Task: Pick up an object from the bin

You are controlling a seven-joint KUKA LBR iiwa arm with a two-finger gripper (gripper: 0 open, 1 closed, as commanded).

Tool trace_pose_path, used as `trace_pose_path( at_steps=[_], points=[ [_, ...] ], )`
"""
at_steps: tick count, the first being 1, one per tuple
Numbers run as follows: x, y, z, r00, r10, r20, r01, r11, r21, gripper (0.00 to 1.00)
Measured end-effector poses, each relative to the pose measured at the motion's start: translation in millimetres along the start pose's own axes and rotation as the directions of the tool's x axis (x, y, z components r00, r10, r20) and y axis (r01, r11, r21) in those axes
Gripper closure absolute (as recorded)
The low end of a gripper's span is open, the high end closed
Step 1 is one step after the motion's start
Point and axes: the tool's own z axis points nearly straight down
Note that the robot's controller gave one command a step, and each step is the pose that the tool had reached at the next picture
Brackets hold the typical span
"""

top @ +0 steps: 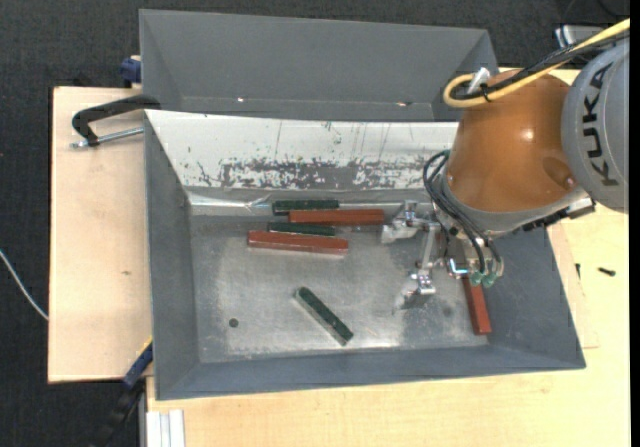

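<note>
The gripper (422, 287) hung low over the right part of the grey bin (170, 265), its tip close to the floor. Whether it was open or closed could not be told, and nothing showed in its grasp.

Just to its right lay the nearest thing, a short red-brown bar (479, 309). It was flat-sided and narrow, resting on the floor close to the right wall, its length running toward the front of the bin. A small dark green bit sat at its far end; whether that belonged to the bar could not be told.

To the gripper's left and nearer the front, well apart from it, a dark green stick (324, 316) lay slantwise. Farther left, toward the back wall, a long red-brown bar (298, 242) lay beside a cluster of green and red-brown sticks (325, 215).
</note>
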Motion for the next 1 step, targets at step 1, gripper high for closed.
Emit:
trace_pose_path(
  at_steps=[1],
  points=[
    [-1.8,0.0,-4.2,1.000,0.000,0.009,0.000,1.000,0.000,0.00]
  ],
)
